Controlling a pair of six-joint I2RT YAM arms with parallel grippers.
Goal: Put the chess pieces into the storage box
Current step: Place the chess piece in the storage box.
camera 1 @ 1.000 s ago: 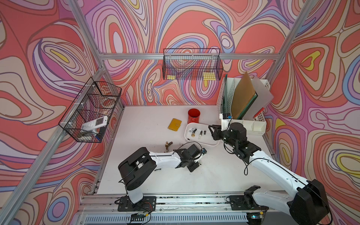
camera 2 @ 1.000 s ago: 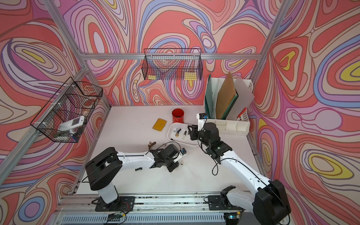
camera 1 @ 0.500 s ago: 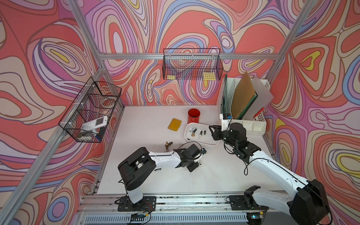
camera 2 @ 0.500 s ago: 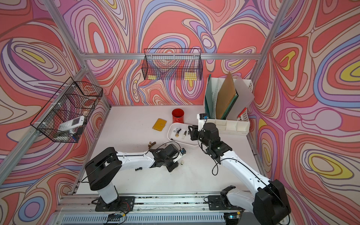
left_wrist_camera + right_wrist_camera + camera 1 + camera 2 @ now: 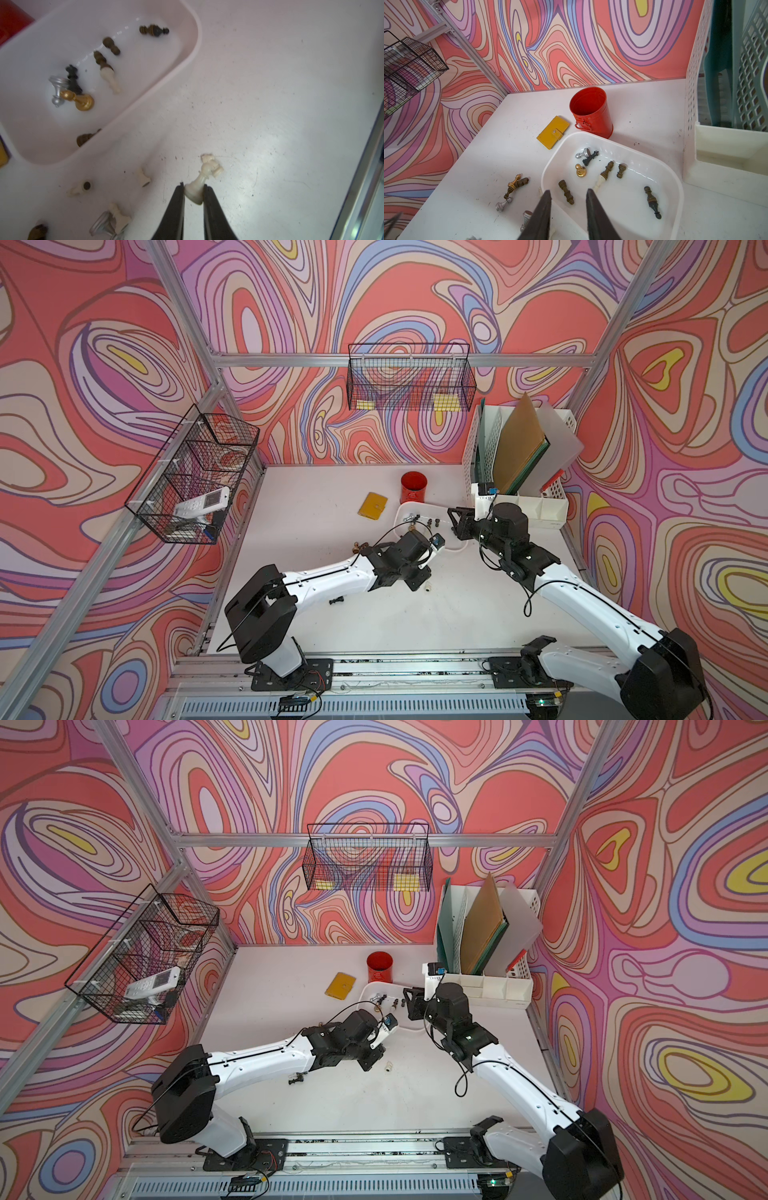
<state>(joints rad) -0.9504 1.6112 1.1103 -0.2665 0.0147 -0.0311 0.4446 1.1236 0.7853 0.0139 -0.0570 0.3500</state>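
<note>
Table: white, scuffed, with everything on it.

File rack: at the far right of the table, just beyond my right wrist.

Box: white shallow tub, between the file rack and the middle of the table. It touches, or nearly touches, the red cup behind it. A yellow wallet lies flat just beside both.

Right pincer: fingers parted, nothing between them, touching nothing. It hangs over the near rim of the box.

Left pincer: clamped on the round base of a white chess piece, one finger pressed against each side. The piece is tilted, head pointing away from me. This is over bare table, outside the box and near its long wall. The base is clear of the surface. The head overlaps a second white piece lying on the table.

Pieces in the box: eight, most of them lying down, namely silver, black, gold, white and four brown or dark.

Loose pieces: gold and brown lying together, with two silver close by. More white ones lie next to my left fingers.
</note>
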